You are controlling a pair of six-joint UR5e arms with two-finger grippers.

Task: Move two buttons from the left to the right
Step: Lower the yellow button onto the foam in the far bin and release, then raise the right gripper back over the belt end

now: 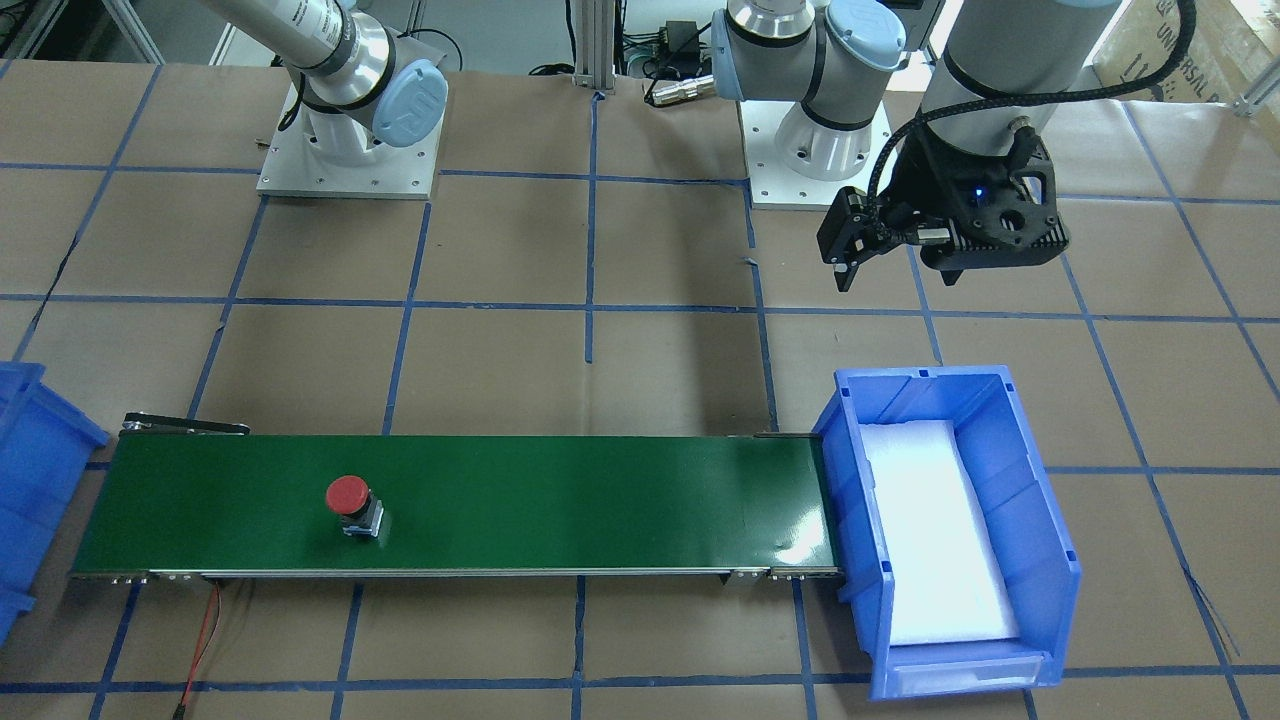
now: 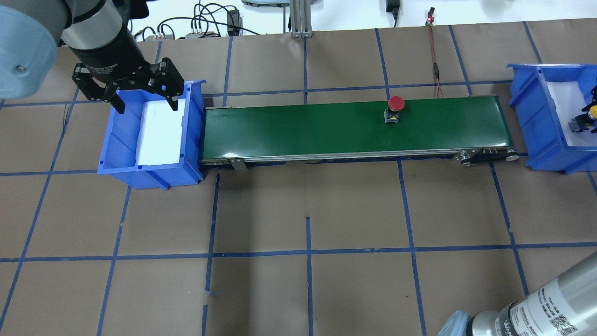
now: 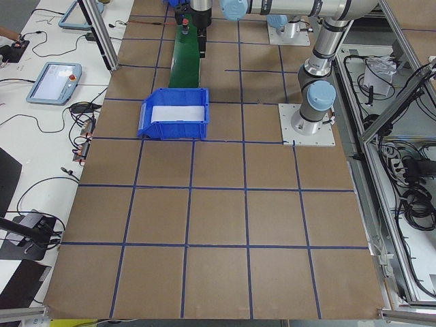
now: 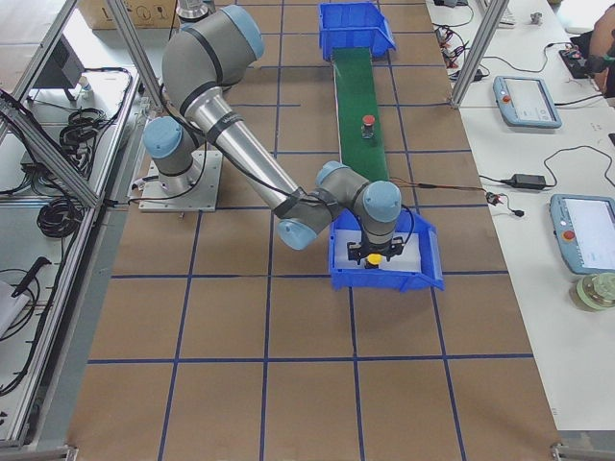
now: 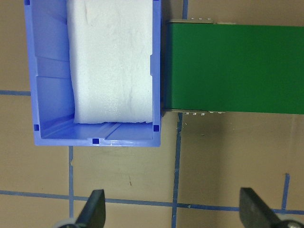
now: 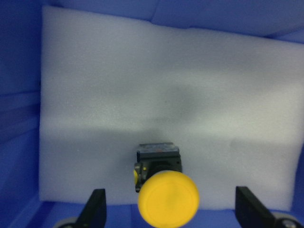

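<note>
Right gripper (image 6: 172, 211): you see its two fingers spread wide, with a clear gap on each side of the yellow button (image 6: 168, 198). It grips nothing. The button's round mushroom cap faces the wrist camera and its black switch body shows just behind the cap. It sits on the white foam pad (image 6: 166, 85) that lines the right blue bin (image 2: 529, 121).

Left gripper (image 2: 148, 108): here too the fingers stand fully apart and nothing is between them. It hangs high above the table near the left blue bin (image 2: 119, 144). In its wrist view the fingertips (image 5: 95, 209) frame only brown paper and a strip of blue tape. That bin shows in the same view's upper left, holding a white foam liner (image 5: 114, 61) and nothing else that you can make out.

Red button (image 1: 348, 497): it stands on the green conveyor belt (image 1: 600, 500), cap up on its grey-black body, well apart from both grippers. It lies toward the belt's right-bin end, though short of that end.

Belt and bins: you will find the belt running between the two bins. The left bin's wall touches one end, and the right bin sits just beyond the other. All of it rests on a table covered in brown paper (image 2: 308, 196) marked with a grid of blue tape.
</note>
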